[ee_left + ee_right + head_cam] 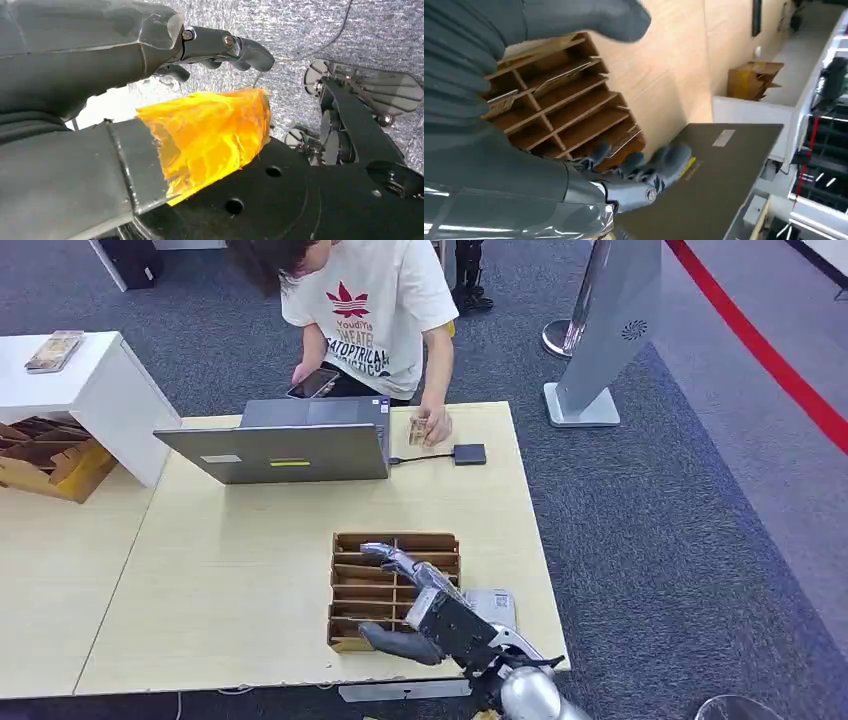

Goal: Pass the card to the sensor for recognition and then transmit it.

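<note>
A wooden divided card box point(345, 540) stands near the front of the pale table point(230, 580). In the right wrist view, cards point(559, 77) lie in some slots of the box point(589, 112). My right hand point(425, 605) hovers over the box's right side with its fingers point(664, 160) spread and nothing between them and the thumb point(589, 20). A small black sensor box point(469, 454) lies at the far edge, wired to a grey laptop point(290, 450). A person's hand point(432, 427) holds cards beside it. My left hand point(150, 100) hangs over the floor, holding nothing, with orange tape point(210, 135) on its thumb.
A pale grey device point(495, 605) lies just right of the card box. The person sits behind the laptop holding a phone point(313, 384). A white cabinet point(95, 390) and cardboard box point(45, 455) sit at the left, and a grey kiosk stand point(600, 340) at the far right.
</note>
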Motion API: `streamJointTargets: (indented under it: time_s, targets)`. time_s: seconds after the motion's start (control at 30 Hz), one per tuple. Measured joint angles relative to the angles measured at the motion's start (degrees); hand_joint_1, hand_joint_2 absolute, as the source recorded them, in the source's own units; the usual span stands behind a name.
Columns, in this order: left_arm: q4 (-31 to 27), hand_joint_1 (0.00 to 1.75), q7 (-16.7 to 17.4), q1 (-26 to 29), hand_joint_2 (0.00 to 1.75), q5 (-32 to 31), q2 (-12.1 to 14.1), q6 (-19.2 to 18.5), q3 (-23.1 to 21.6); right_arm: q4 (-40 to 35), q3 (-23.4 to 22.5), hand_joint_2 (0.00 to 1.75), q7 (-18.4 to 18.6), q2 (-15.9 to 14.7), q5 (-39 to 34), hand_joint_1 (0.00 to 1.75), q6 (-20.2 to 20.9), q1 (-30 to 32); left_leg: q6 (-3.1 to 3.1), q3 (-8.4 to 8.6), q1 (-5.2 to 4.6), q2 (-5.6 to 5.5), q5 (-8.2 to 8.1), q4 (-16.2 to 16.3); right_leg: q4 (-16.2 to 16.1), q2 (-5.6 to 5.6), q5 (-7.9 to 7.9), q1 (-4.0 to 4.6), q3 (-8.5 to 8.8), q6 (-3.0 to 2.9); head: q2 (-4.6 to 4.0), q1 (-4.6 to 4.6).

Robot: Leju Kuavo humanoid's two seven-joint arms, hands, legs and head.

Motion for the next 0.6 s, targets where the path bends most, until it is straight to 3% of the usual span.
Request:
streamJointTargets:
  time_s: [0.37, 0.57, 0.6]
  targets:
    - [0.0, 0.0, 0.0, 0.0, 0.0, 0.0, -0.5, -0.4, 1.4, -1.2, 0.4, 1.75, 0.5, -0.5, 12.8, 1.75, -6.8, 0.8, 0.0, -0.01, 0.0, 0.0, 0.0, 0.0, 0.0, -0.01, 0.0, -0.01, 0.0, 0.0, 0.0, 0.0]
    - [0.2, 0.0, 0.0, -0.1, 0.0, 0.0, -0.5, -0.8, 1.4, -1.6, 1.4, 1.75, 1.8, -0.7, 24.7, 1.75, -12.0, 0.8, 0.0, 0.0, 0.0, 0.0, 0.0, 0.0, 0.0, -0.01, 0.0, 0.0, 0.0, 0.0, 0.0, 0.0]
    - [0.2, 0.0, 0.0, -0.1, 0.0, 0.0, -0.5, -0.8, 1.4, -1.6, 1.5, 1.75, 2.0, -0.7, 25.8, 1.64, -12.7, 0.8, 0.0, 0.0, 0.0, 0.0, 0.0, 0.0, 0.0, -0.01, 0.0, 0.0, 0.0, 0.0, 0.0, 0.0]
